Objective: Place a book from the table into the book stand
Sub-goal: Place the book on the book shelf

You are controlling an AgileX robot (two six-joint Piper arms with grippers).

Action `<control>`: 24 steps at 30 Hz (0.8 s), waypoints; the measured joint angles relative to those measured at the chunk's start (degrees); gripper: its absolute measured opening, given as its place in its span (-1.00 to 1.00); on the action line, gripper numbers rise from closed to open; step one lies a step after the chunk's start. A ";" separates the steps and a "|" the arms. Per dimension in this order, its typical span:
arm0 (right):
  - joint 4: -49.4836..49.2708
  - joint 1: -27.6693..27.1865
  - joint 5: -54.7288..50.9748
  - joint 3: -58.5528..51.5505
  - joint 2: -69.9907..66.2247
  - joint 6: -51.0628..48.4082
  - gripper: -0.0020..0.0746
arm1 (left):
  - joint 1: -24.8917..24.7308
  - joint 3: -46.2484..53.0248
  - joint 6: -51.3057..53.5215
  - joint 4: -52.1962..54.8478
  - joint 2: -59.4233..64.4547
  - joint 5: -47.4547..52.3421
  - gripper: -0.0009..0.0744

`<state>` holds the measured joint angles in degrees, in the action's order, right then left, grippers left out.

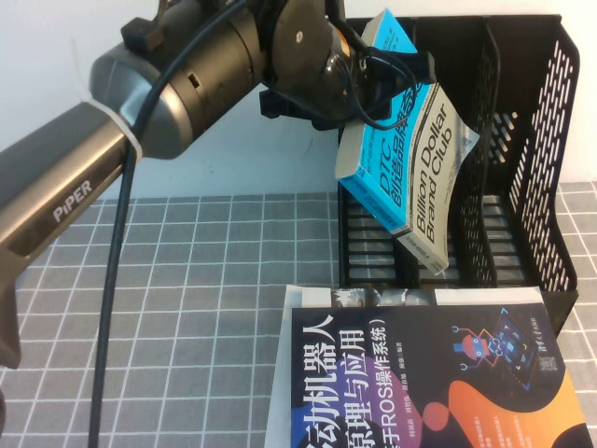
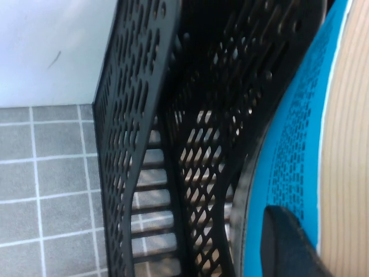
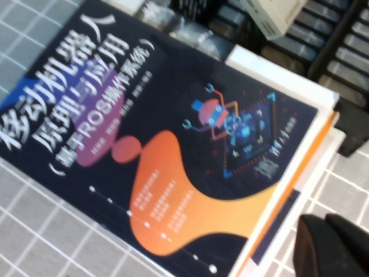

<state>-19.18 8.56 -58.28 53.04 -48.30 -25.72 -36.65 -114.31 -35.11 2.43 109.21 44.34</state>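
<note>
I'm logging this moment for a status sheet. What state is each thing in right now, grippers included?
Blue and grey "DTC" paperback book: lifted, tilted, over the stand's left slot.
Tall black perforated plastic book stand: upright; slots look empty.
Dark navy book with orange patch: lying flat, closed, on top of another book on the grey grid-cloth table.
Left gripper: shut on the book.
Right gripper: above the navy book's corner.

Bright, even light; wrist views blurred, soft shadows.

Left gripper [image 1: 373,70] holds the book [image 1: 410,159] tilted over the book stand [image 1: 522,187]
</note>
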 joint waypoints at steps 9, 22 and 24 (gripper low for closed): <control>-1.14 0.00 0.74 0.00 0.00 0.00 -0.96 | -0.43 0.00 -5.17 1.42 0.26 -1.06 -0.49; -1.24 0.00 0.86 -2.35 0.00 -1.02 -0.96 | -0.43 0.00 -5.93 -2.00 2.79 -4.03 -0.24; -1.37 0.00 1.14 -3.48 0.00 -1.29 -0.96 | -0.43 0.00 -5.04 -2.43 3.00 -5.46 -0.04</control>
<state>-20.55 8.56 -57.14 49.56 -48.30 -27.01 -37.09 -114.31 -40.15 0.00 112.21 38.88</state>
